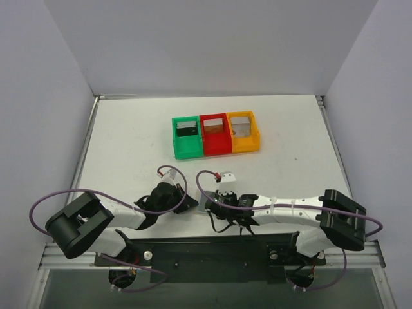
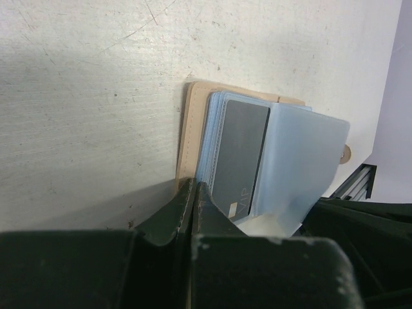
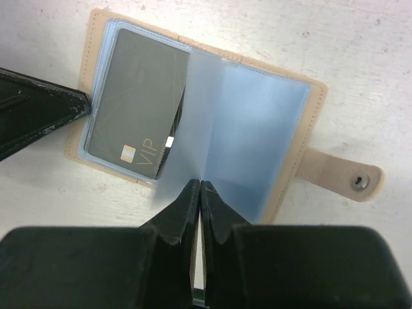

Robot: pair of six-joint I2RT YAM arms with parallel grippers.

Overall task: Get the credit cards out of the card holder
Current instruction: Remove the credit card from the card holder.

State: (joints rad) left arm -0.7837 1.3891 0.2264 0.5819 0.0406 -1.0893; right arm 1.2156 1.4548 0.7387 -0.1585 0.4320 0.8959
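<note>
Robot test bench in a lab

Two robot arms sit on a black plate at the edge of a white table. Plain white walls box it in, purple cables loop loose, and three coloured bins stand in a row.

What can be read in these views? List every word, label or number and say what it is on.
"VIP": on the grey credit card sleeved in the open card holder.
The cards in the coloured bins: too small to read.
No other text can be read in any view.
</note>
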